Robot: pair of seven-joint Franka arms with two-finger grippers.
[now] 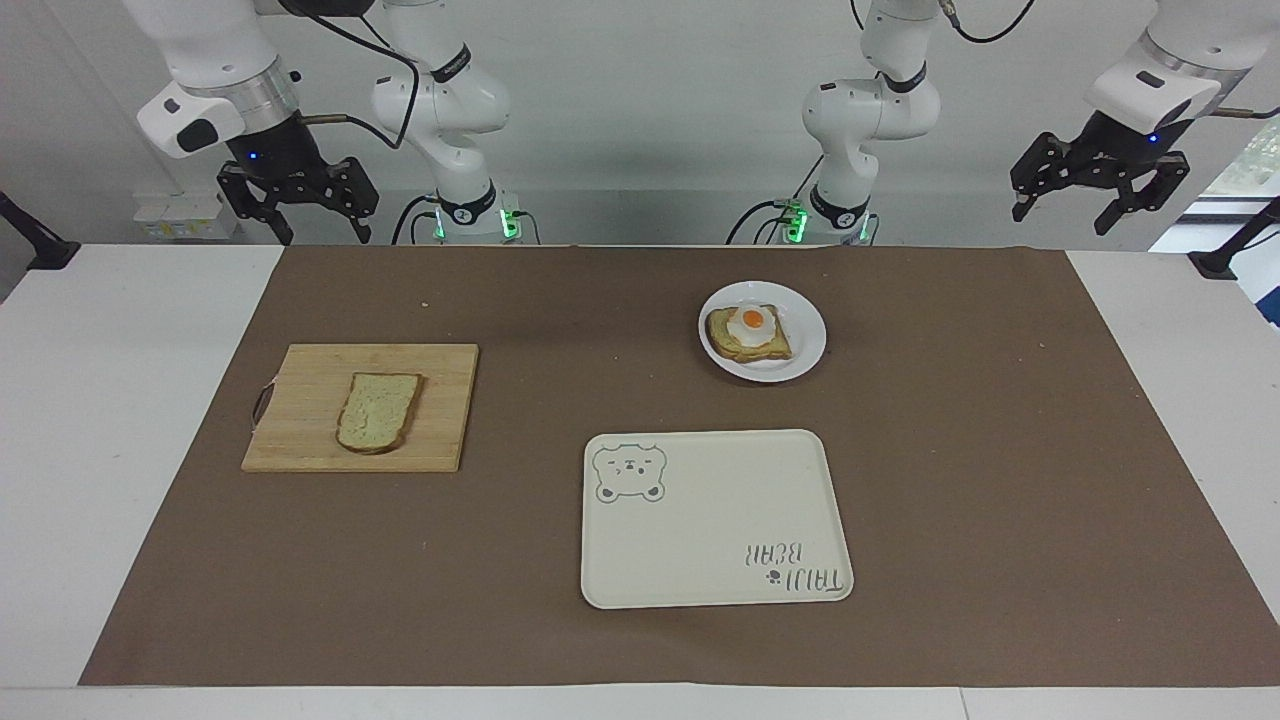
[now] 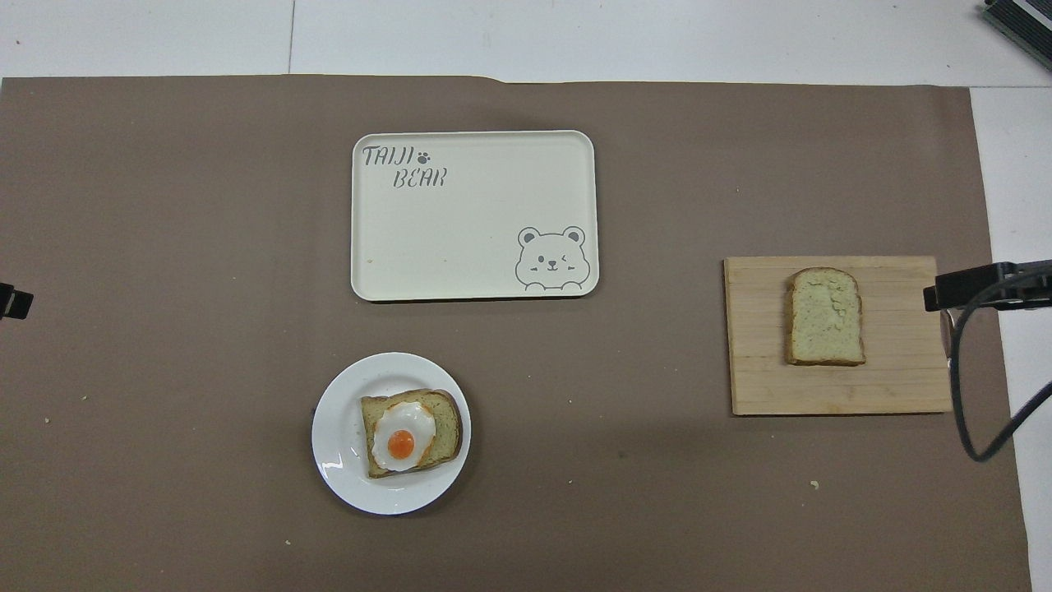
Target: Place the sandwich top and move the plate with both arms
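The sandwich top (image 1: 378, 411) (image 2: 824, 316), a plain speckled slice with brown crust, lies flat on a wooden cutting board (image 1: 300, 440) (image 2: 756, 386) toward the right arm's end of the table. The small white plate (image 1: 808, 345) (image 2: 335, 444) sits nearer the robots, toward the left arm's end, with an egg-topped bread slice (image 1: 750, 330) (image 2: 407, 432) on it. My right gripper (image 1: 323, 235) hangs open in the air over the right arm's end of the table, empty. My left gripper (image 1: 1062, 218) hangs open and empty above the left arm's corner of the table.
A cream rectangular tray with a bear drawing (image 1: 715, 560) (image 2: 468, 263) lies farther from the robots than the plate. A brown mat (image 1: 1000, 480) covers most of the table. A black cable (image 2: 974, 395) hangs beside the cutting board.
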